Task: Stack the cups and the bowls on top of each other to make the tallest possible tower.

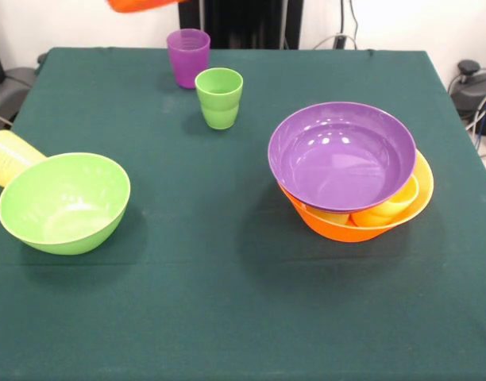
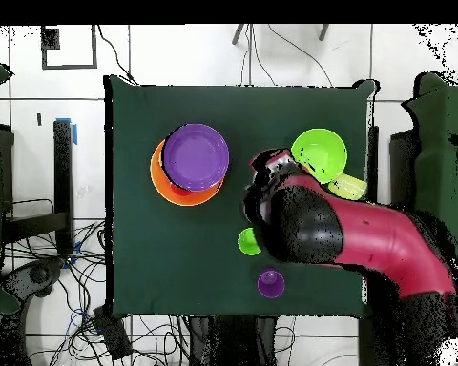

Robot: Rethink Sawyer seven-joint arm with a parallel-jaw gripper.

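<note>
The tower stands at the right: the wide purple bowl (image 1: 342, 155) sits tilted on the big yellow-orange bowl (image 1: 338, 225), with yellow-orange cups (image 1: 383, 210) lying under it. The lime green bowl (image 1: 64, 202) sits at the left, and the pale yellow cup (image 1: 6, 156) lies beside it. The purple cup (image 1: 188, 55) and lime green cup (image 1: 219, 97) stand upright at the far middle. A small orange bowl (image 1: 144, 5) hangs in the air at the top edge. My gripper (image 2: 269, 170) holds it, under the arm (image 2: 319, 229). The dark green cup is hidden.
The dark green cloth (image 1: 227, 302) covers the whole table. The pedestal (image 1: 243, 20) stands behind the far edge. Cables and grey gear (image 1: 473, 87) lie off the table's right side.
</note>
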